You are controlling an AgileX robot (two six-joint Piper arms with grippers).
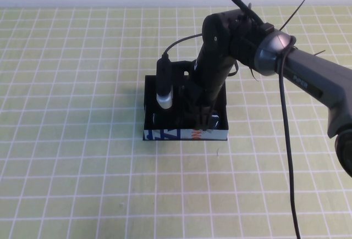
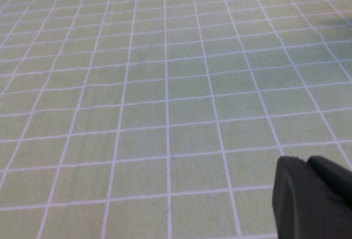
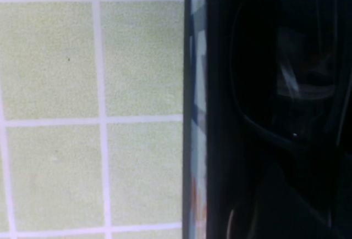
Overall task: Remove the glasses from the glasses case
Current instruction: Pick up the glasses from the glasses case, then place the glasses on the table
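The glasses case point(image 1: 184, 135) is a shallow black box with a white printed front edge, at the middle of the mat. My right gripper point(image 1: 206, 119) reaches straight down into its right half. A glossy bit of the black glasses point(image 1: 215, 122) shows beside it; the arm hides the rest. In the right wrist view a dark lens of the glasses point(image 3: 286, 74) shows very close at the right of the frame, just inside the case's white edge point(image 3: 197, 85). My left gripper point(image 2: 309, 163) is out of the high view, hangs over bare mat, and its fingers lie together, empty.
A green mat with a white grid point(image 1: 66, 112) covers the table around the case. The right arm's black cable point(image 1: 286, 140) hangs down on the right. The arm's wrist camera point(image 1: 165, 93) stands over the case's left half.
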